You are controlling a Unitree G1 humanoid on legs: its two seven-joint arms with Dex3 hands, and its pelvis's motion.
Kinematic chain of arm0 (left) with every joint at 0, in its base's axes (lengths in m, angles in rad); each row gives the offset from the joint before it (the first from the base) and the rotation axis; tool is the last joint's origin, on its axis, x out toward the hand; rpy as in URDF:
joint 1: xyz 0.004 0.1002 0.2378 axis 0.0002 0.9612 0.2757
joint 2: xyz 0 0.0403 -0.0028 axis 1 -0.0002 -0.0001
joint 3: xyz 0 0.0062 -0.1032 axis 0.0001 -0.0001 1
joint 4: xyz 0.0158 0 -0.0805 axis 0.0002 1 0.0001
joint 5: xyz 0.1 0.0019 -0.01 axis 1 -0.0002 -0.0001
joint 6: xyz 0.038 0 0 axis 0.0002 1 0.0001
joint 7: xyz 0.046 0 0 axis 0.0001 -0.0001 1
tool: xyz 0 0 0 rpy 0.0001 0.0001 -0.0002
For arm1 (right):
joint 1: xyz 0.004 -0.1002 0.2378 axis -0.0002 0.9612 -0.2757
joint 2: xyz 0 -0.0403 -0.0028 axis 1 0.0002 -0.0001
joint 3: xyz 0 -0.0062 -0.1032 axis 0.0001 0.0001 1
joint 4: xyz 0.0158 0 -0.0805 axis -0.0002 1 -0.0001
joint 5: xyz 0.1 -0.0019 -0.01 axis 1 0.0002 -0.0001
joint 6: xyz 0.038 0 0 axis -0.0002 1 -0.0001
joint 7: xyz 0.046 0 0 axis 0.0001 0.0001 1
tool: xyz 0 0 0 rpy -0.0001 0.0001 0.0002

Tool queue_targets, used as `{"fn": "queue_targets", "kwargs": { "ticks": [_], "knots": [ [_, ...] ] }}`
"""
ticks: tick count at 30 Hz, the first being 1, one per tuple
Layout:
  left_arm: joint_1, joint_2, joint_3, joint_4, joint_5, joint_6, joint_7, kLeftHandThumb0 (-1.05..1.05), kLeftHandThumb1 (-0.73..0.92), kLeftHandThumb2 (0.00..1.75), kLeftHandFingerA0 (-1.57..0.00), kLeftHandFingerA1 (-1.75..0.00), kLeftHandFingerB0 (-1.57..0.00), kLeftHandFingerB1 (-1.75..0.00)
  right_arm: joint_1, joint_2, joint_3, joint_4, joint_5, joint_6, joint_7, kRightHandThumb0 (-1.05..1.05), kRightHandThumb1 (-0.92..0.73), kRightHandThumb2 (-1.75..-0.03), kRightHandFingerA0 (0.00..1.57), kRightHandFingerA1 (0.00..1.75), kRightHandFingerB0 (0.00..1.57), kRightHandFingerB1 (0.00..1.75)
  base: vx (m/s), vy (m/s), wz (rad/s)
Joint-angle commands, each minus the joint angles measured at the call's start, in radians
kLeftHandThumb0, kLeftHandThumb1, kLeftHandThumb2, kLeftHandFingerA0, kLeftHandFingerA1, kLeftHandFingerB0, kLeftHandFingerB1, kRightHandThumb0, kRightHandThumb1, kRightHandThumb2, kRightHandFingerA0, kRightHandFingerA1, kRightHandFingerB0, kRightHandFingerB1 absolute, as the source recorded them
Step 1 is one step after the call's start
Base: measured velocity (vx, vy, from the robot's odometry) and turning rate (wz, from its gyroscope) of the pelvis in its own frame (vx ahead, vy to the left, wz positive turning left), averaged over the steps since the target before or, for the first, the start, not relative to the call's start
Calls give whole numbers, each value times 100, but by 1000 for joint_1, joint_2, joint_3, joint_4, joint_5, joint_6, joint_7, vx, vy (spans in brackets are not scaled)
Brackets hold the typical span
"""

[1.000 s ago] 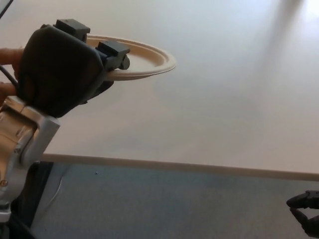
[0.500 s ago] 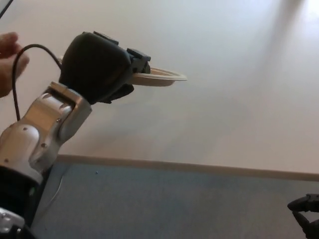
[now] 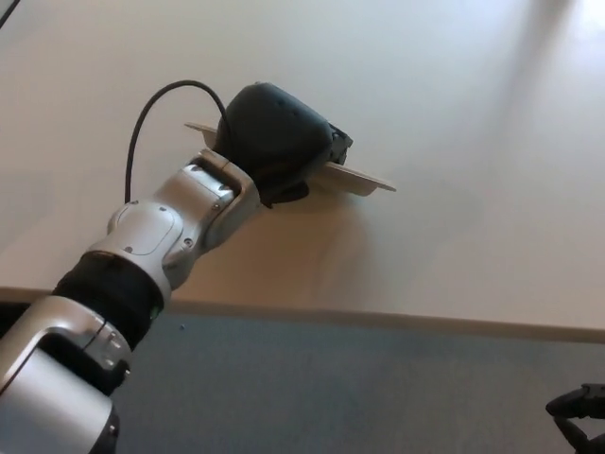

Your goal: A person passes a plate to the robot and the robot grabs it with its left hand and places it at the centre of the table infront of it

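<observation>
Left hand [image 3: 274,142] carried plate [image 3: 364,180] farther right

Plate [image 3: 364,179] in left robot hand [image 3: 274,137] above table [image 3: 473,142]

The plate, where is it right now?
In the head view, the plate is left of centre, gripped by the robot's left hand over the pale table, tilted nearly edge-on.

Soft, even light fills the frame, brightest at the upper right, where a pale glare washes over the table [image 3: 454,113]. A faint shadow lies beneath the plate [image 3: 364,180] near the centre. The whole picture is slightly soft, the dark left hand [image 3: 276,140] showing little surface detail. The lower strip is dimmer.
</observation>
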Motion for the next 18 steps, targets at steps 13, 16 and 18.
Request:
{"fn": "queue_targets", "kwargs": {
  "ticks": [13,16,18],
  "knots": [
    [-50,-37,108,160,-187,167,-157,-27,67,60,-76,-136,-72,-53,-1,-10,18,-3,-11,-24,19,-76,-84,-65,49,61,49,51,0,0,0],
    [-52,-39,192,169,-284,211,-283,-28,85,65,-71,-113,-43,-33,-5,-6,25,-9,-15,-13,14,-76,-82,-66,50,63,46,51,0,0,0],
    [-62,-34,201,172,-286,242,-321,-40,83,65,-49,-40,-25,-29,-6,-5,29,-10,-18,-5,9,-68,-66,-114,50,69,41,61,0,0,0]
  ]
}}
